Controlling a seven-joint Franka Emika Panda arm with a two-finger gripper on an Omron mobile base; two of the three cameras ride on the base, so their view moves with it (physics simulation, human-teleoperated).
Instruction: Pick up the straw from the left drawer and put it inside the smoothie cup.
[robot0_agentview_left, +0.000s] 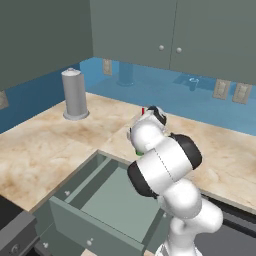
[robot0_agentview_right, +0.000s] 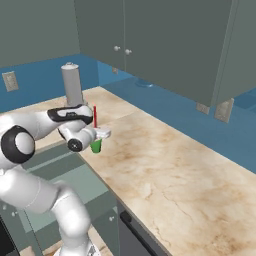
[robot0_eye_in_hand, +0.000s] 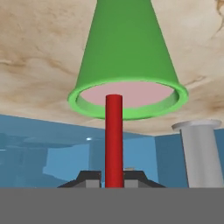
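Observation:
The red straw (robot0_eye_in_hand: 113, 140) runs from between my fingertips straight to the pink top of the green smoothie cup (robot0_eye_in_hand: 124, 52); its far end lies over the pink contents. My gripper (robot0_eye_in_hand: 113, 179) is shut on the straw. In the right base view the hand hangs over the cup (robot0_agentview_right: 96, 146) on the counter, and the straw (robot0_agentview_right: 94, 116) stands upright above it. The left base view shows only a red tip of the straw (robot0_agentview_left: 143, 110) and a sliver of the cup (robot0_agentview_left: 138, 151) behind the arm. The left drawer (robot0_agentview_left: 95, 220) stands pulled open below the counter edge.
A tall grey canister (robot0_agentview_left: 75, 95) stands on the marble counter (robot0_agentview_right: 170, 170) behind and to the left of the cup. Grey-green upper cabinets (robot0_agentview_right: 165, 45) hang over the blue back wall. The open drawer (robot0_agentview_right: 55, 170) sticks out beside the robot's base.

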